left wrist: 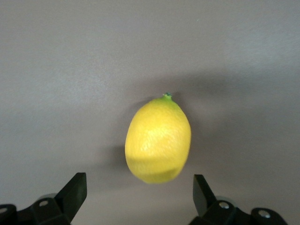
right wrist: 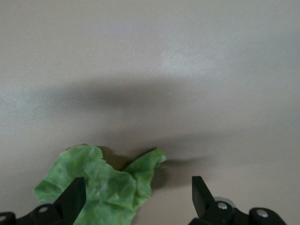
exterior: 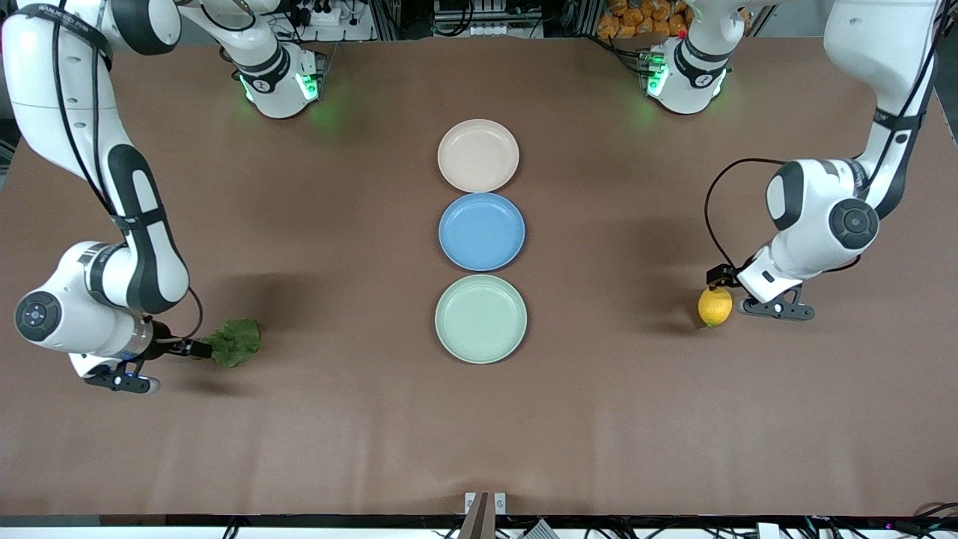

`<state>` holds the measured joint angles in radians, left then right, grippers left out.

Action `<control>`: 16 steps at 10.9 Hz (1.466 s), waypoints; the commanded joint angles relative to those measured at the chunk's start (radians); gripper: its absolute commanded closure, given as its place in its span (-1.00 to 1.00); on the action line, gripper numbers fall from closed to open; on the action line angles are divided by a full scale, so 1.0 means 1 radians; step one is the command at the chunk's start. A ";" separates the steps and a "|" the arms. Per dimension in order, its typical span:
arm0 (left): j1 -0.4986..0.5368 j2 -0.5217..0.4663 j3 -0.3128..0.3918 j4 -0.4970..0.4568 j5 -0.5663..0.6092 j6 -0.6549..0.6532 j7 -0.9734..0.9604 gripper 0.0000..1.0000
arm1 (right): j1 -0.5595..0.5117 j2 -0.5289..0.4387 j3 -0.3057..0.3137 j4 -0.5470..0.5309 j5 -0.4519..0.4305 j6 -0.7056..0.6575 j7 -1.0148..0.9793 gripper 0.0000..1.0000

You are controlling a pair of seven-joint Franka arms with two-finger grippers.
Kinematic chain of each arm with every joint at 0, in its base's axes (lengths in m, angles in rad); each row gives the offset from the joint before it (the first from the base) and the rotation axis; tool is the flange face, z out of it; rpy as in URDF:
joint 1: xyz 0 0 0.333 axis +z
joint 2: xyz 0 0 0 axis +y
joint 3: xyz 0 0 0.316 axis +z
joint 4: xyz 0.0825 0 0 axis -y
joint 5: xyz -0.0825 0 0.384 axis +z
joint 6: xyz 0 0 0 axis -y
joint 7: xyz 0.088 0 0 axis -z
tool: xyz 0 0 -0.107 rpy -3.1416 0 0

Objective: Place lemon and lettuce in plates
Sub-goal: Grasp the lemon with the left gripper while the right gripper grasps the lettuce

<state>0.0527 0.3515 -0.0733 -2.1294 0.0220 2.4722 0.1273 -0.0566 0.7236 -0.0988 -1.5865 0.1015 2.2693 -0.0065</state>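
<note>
Two grips ahead: my released left gripper (left wrist: pixel 139 194) should straddle the firm, roll-prone lemon (left wrist: pixel 158 139) across its belly, while my spread right gripper (right wrist: pixel 138 197) pinches the limp lettuce (right wrist: pixel 101 187) mid-leaf.

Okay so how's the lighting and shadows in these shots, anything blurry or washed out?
Front view: even overhead light, soft arm shadows on the table beside the lettuce and lemon, green glow at both bases. Left wrist view: lemon sharp, lower part shaded, open left end effector in silhouette. Right wrist view: broad shadow band above the lettuce, pale glare patch on the table, open right end effector dark.
</note>
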 commanded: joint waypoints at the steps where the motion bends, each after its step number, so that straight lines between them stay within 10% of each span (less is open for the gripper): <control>1: 0.006 0.069 -0.003 0.012 0.022 0.079 0.028 -1.00 | 0.000 0.025 0.005 0.016 0.033 0.009 0.030 -1.00; 7: 0.006 0.121 -0.003 0.054 0.021 0.106 0.019 -1.00 | 0.001 0.046 0.007 -0.035 0.035 0.079 0.030 -0.92; 8: 0.006 0.129 -0.003 0.060 0.021 0.106 0.017 -1.00 | 0.001 0.048 0.008 -0.061 0.034 0.116 0.017 0.51; 9: 0.006 0.132 -0.003 0.075 0.021 0.105 0.014 -1.00 | 0.004 0.048 0.011 -0.076 0.034 0.143 0.017 1.00; 11: 0.003 0.136 -0.003 0.083 0.019 0.106 0.008 -0.69 | 0.004 0.046 0.021 -0.076 0.034 0.144 0.010 1.00; 16: 0.004 0.144 -0.005 0.097 0.012 0.105 0.002 1.00 | 0.046 0.022 0.025 -0.072 0.033 0.127 0.023 1.00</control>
<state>0.0535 0.4819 -0.0753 -2.0500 0.0221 2.5695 0.1406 -0.0410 0.7615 -0.0698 -1.6382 0.1260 2.3870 0.0120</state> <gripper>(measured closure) 0.317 0.903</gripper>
